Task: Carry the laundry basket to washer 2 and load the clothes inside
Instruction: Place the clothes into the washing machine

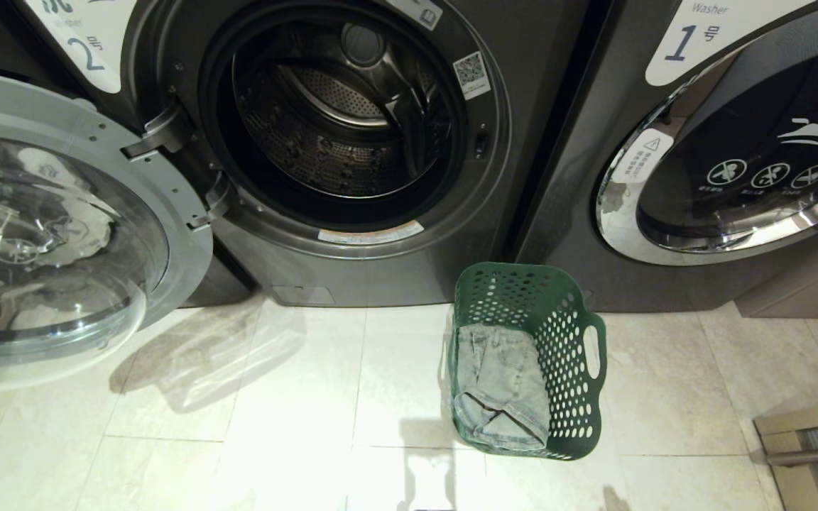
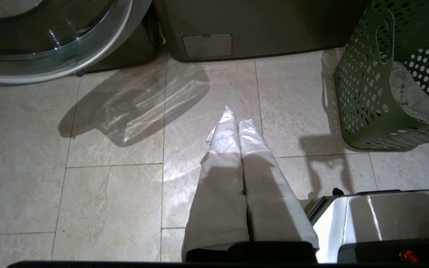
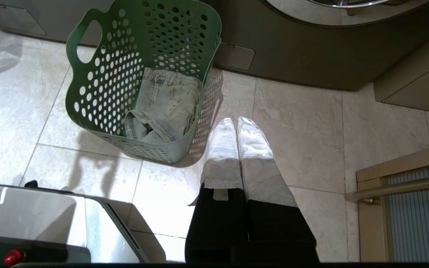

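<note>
Head view: the laundry basket [image 1: 572, 355] is being shown standing upright on the tiled floor [image 1: 274, 397], just in front of the gap between the two machines. The clothes [image 1: 501, 387], a folded pale denim garment, are lying inside it, leaning against the wall nearer washer 2 [image 1: 380, 262]. Washer 2 is standing to the left of the basket with its round glass door [image 1: 40, 241] swung fully open, and the empty steel drum [image 1: 338, 121] is being exposed. A second grey washer [image 1: 579, 177], labelled 1, is seen on the right with its door closed.

Neither arm is seen from the head camera. In the left wrist view, the left pincer [image 2: 237, 115] is being held pressed together, empty, above bare floor, with the basket off to its side. In the right wrist view, the right pincer [image 3: 235, 123] is likewise being held closed and empty, just beside the basket's near corner without touching it.
</note>
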`<state>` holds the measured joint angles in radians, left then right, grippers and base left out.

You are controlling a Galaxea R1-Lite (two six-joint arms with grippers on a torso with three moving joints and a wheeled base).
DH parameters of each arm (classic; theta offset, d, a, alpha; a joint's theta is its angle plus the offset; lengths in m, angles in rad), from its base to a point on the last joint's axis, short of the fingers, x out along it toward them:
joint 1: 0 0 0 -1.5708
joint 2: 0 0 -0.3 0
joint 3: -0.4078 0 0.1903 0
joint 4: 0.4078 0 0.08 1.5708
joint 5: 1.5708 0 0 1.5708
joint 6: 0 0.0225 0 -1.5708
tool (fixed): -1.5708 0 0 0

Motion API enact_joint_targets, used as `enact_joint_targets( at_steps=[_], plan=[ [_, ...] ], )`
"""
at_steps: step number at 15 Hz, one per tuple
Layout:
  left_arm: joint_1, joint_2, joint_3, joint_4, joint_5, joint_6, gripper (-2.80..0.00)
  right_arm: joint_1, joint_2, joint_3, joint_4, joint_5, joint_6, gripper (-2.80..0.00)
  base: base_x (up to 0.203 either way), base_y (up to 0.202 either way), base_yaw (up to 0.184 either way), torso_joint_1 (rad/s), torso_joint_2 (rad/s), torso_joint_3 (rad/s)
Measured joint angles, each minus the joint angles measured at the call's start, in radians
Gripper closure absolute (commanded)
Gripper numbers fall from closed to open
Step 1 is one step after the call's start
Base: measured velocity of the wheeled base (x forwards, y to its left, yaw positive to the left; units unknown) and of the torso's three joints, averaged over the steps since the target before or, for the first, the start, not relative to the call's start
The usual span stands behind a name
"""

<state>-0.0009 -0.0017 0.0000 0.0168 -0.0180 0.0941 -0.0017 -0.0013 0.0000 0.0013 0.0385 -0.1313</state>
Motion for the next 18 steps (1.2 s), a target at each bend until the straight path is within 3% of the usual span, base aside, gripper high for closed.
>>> enact_joint_targets(
  at_steps=[11,18],
  plan=[
    [0.001,0.0,0.0,0.001,0.0,0.0,0.0,0.0,0.0,0.0,0.0,-0.002,0.002,0.0,0.0,0.0,0.0,0.0,0.0,-0.002],
    [0.0,0.0,0.0,0.001,0.0,0.002,0.0,0.0,0.0,0.0,0.0,-0.004,0.006,0.0,0.0,0.0,0.0,0.002,0.0,-0.166]
  ],
)
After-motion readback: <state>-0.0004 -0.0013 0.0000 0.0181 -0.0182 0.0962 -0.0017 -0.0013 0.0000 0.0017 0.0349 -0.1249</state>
